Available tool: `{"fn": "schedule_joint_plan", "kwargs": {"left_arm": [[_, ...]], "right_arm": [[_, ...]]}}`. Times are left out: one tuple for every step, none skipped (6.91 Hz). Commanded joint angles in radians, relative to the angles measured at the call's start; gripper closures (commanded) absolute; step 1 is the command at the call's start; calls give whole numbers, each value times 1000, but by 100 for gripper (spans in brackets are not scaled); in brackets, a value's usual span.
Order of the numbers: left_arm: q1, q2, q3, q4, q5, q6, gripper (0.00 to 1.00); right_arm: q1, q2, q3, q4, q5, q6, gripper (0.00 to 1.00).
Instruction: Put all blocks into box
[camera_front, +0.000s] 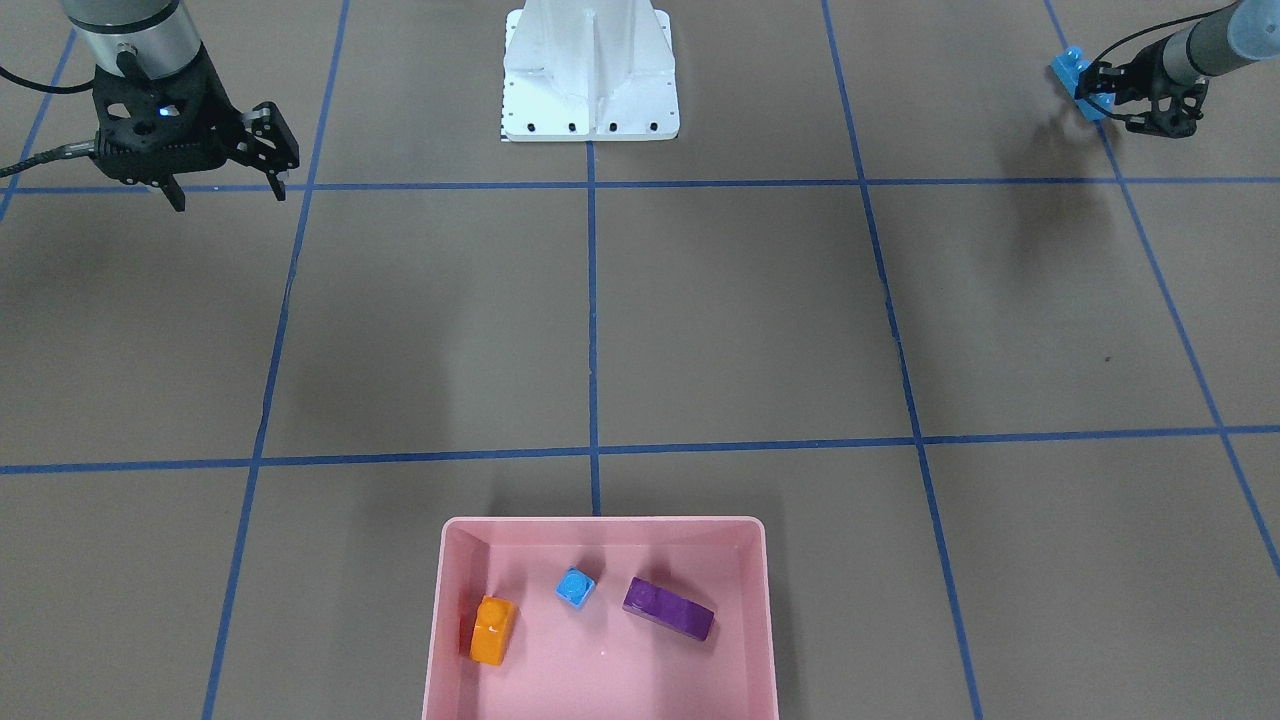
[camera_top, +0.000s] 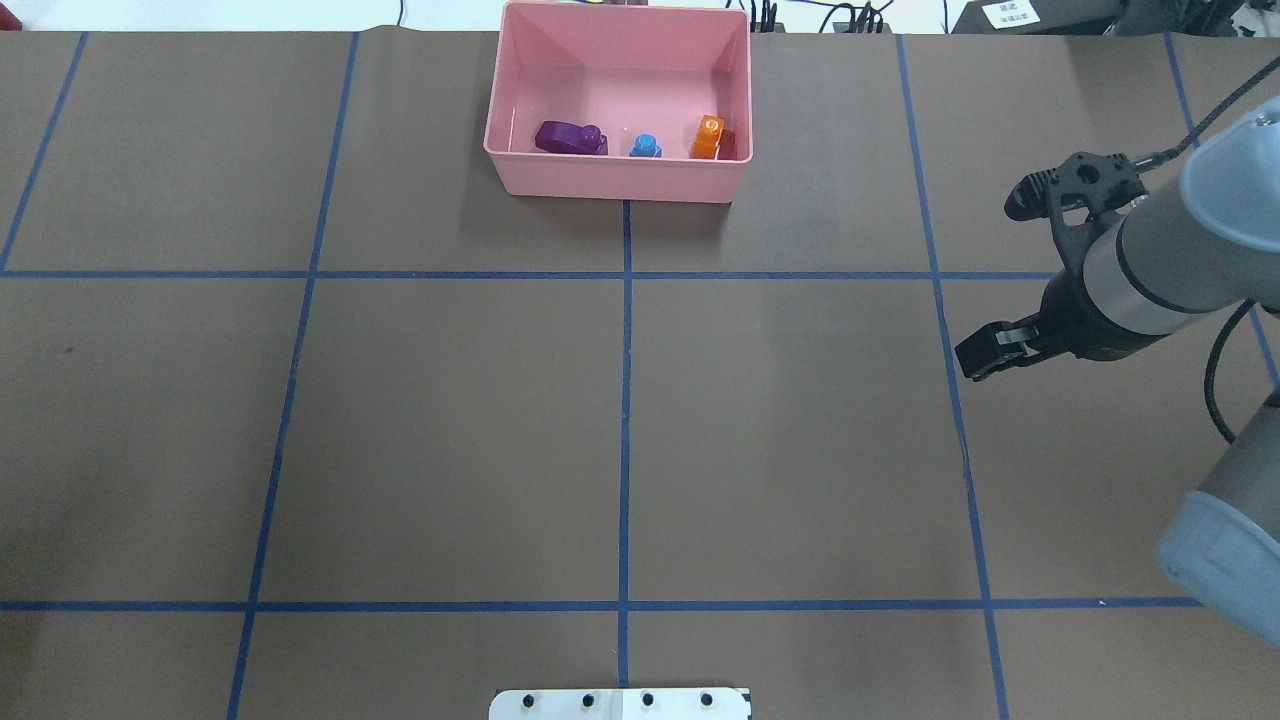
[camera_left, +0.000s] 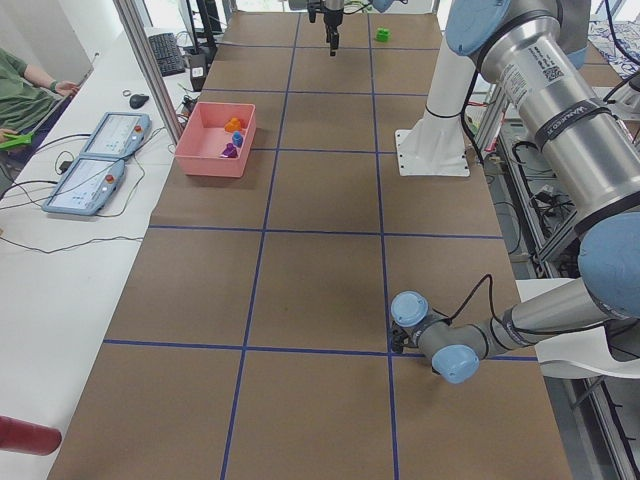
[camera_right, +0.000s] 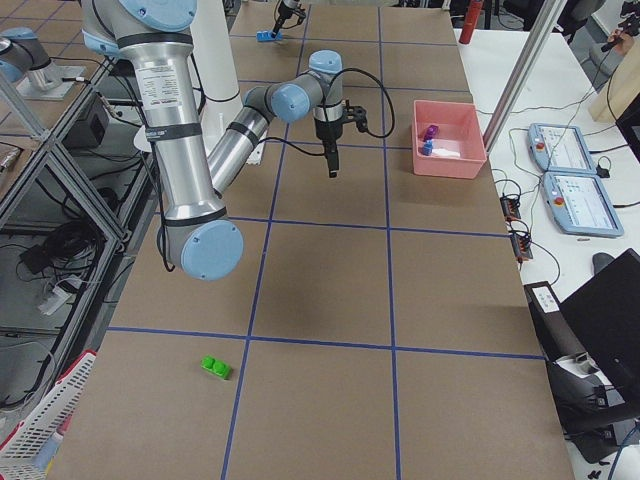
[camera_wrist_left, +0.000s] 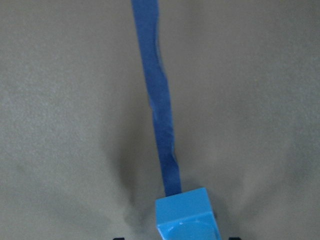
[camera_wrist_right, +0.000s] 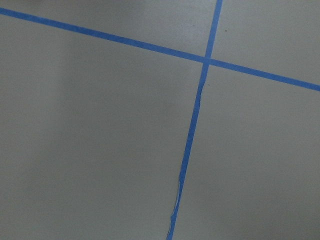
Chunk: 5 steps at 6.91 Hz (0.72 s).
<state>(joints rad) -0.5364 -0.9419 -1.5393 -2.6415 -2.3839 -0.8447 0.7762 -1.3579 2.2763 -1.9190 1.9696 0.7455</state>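
Observation:
My left gripper (camera_front: 1090, 92) is closing on the long blue block (camera_front: 1072, 78) low over the table at the robot's left end. The block's end shows between the fingers in the left wrist view (camera_wrist_left: 186, 217). The pink box (camera_front: 600, 528) at the far middle edge holds the orange block (camera_front: 493, 630), the tiny blue block (camera_front: 575, 587) and the purple block (camera_front: 668, 608). The green block (camera_right: 215, 367) lies alone on the table far out at the robot's right end. My right gripper (camera_front: 230, 190) is open and empty, hovering above bare table.
The white robot base (camera_front: 590, 75) stands at the near middle edge. Blue tape lines (camera_top: 625, 400) divide the brown table. Operator tablets (camera_left: 95, 170) and cables lie on the white side bench beyond the box.

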Motion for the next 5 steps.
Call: {"fn": "schedule_joint_plan", "kwargs": {"left_arm": [[1, 0, 1, -1, 0, -2, 76], [1, 0, -1, -8, -1, -2, 100], [3, 3, -10, -12, -3, -2, 100], [1, 20, -57, -12, -11, -11, 100], [-11, 67, -150, -12, -29, -36, 100]], "right_arm": [[-2, 0, 0, 0, 0, 0, 0], [0, 2, 0, 0, 0, 0, 0], [0, 2, 0, 0, 2, 0, 0], [-2, 5, -1, 0, 2, 0, 0], [0, 9, -1, 0, 2, 0, 0]]}}
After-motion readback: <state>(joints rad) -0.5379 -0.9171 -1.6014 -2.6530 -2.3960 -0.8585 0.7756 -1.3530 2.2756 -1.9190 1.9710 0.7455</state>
